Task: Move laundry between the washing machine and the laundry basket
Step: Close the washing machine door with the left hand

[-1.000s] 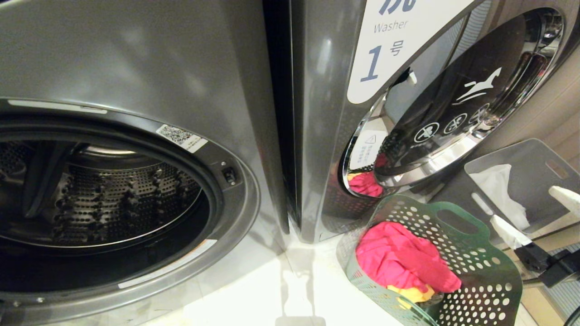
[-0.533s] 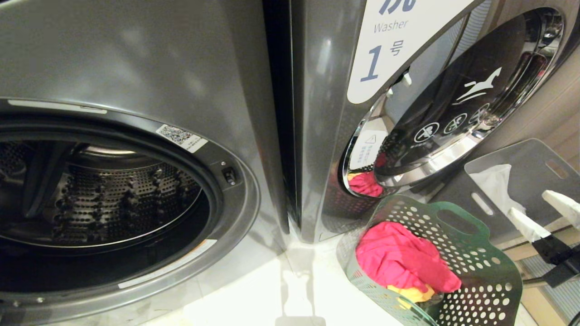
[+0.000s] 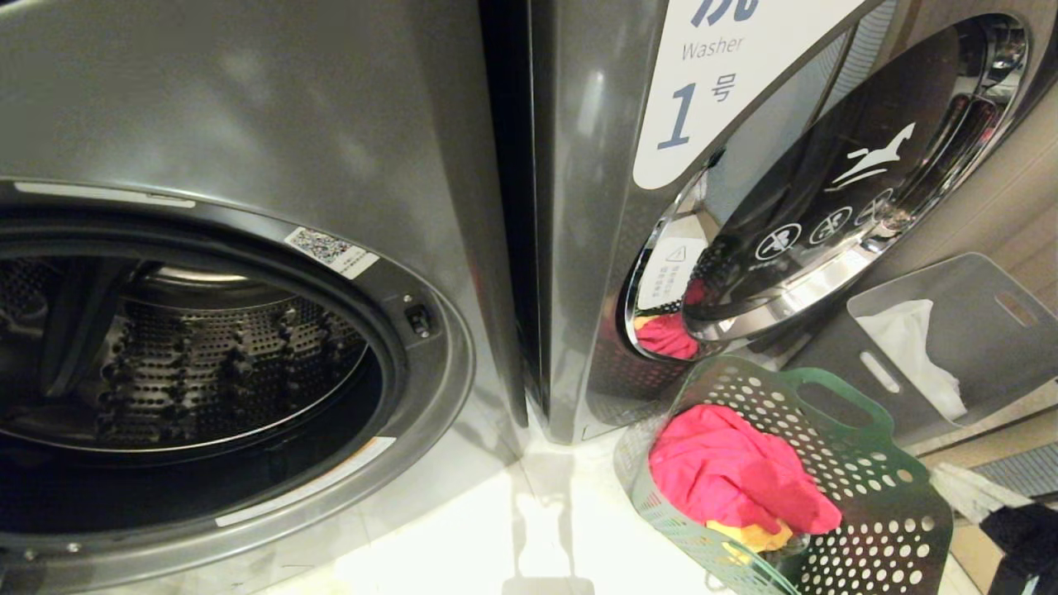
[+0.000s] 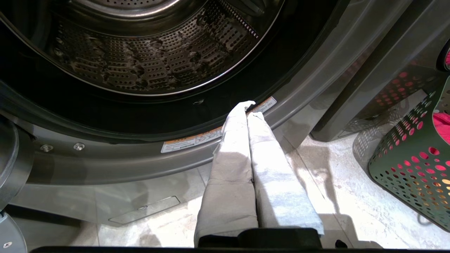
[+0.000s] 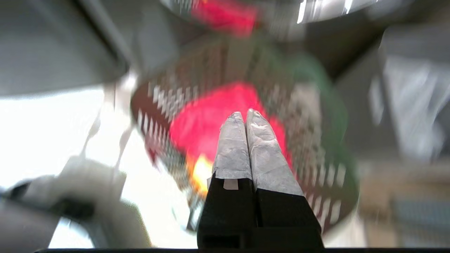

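The washing machine (image 3: 248,107) fills the left of the head view with its round mouth open. What shows of its perforated drum (image 3: 207,364) holds no cloth. The green laundry basket (image 3: 876,496) stands on the floor to the right. It holds laundry: a red-pink garment (image 3: 727,471) on top of a mustard one (image 3: 748,537). My right gripper (image 3: 942,479) is low beside the basket's right side, shut and empty. In the right wrist view its tips (image 5: 245,114) point at the red-pink garment (image 5: 207,119). My left gripper (image 4: 250,107) hangs shut and empty, low before the washer's lower rim.
A second washer labelled 1 (image 3: 595,165) stands right of the open one, with a chrome-rimmed glass door (image 3: 868,165) standing shut above the basket. A grey solid-sided bin (image 3: 975,330) with a white bag (image 3: 917,347) sits behind the basket. The floor is pale tile (image 3: 496,537).
My right gripper has gone from open to shut with nothing in it. It has dropped toward the lower right corner of the head view. The laundry and basket have not moved.
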Tool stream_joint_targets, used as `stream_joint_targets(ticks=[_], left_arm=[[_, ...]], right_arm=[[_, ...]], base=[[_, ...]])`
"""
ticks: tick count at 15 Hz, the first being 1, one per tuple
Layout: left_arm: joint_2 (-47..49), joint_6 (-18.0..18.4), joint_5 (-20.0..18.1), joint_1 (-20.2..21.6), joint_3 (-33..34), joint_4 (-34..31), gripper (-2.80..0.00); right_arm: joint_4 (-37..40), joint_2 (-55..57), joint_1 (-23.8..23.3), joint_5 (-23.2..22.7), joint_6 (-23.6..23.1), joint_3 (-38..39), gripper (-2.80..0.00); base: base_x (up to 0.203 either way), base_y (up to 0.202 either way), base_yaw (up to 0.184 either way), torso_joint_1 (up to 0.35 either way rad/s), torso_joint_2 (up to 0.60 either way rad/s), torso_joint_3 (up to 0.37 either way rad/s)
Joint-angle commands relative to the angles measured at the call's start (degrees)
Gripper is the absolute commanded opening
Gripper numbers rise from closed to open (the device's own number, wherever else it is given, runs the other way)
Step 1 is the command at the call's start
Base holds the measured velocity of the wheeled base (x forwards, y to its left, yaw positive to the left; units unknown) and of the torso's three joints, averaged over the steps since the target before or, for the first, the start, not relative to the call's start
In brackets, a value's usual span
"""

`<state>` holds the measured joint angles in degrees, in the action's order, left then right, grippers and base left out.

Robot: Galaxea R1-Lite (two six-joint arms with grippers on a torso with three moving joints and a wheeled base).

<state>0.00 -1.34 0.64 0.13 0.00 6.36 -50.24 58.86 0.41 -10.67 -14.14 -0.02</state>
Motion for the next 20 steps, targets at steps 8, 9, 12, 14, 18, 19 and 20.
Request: stream_joint_targets(ticks=[8,9,12,14,18,19,20], left_arm=[[0.1,-0.1,0.0,0.0,2.3,0.1,-2.80],[0.1,-0.1,0.0,0.0,2.3,0.1,-2.80],[0.1,-0.1,0.0,0.0,2.3,0.1,-2.80],[0.1,-0.1,0.1,0.0,2.3,0.1,-2.80],[0.1,-0.1,0.0,0.0,2.3,0.1,-2.80],[0.1,-0.1,0.0,0.0,2.3,0.1,-2.80],[0.1,-0.1,0.1,0.0,2.3,0.1,-2.80]], right_arm=[[46.8,-47.5,-1.2,6.4,1.9,0.0,-2.80],[48.0,-51.7,-1.0,6.8,2.3,0.0,-2.80],[49.9,-59.2,-0.8,8.4,6.1,0.0,-2.80],[50.3,-58.9,-0.8,10.3,10.0,0.0,-2.80],[50.4,-58.9,-0.7,10.3,10.6,0.0,-2.80],[50.3,-58.9,-0.7,10.5,11.5,0.0,-2.80],[50.3,-58.9,-0.7,10.5,11.6,0.0,-2.80]], base=[[0.000,0.000,0.000,0.000,0.00,0.000],[0.000,0.000,0.000,0.000,0.00,0.000],[0.000,0.000,0.000,0.000,0.00,0.000],[0.000,0.000,0.000,0.000,0.00,0.000],[0.000,0.000,0.000,0.000,0.00,0.000],[0.000,0.000,0.000,0.000,0.00,0.000],[0.000,0.000,0.000,0.000,0.00,0.000]])
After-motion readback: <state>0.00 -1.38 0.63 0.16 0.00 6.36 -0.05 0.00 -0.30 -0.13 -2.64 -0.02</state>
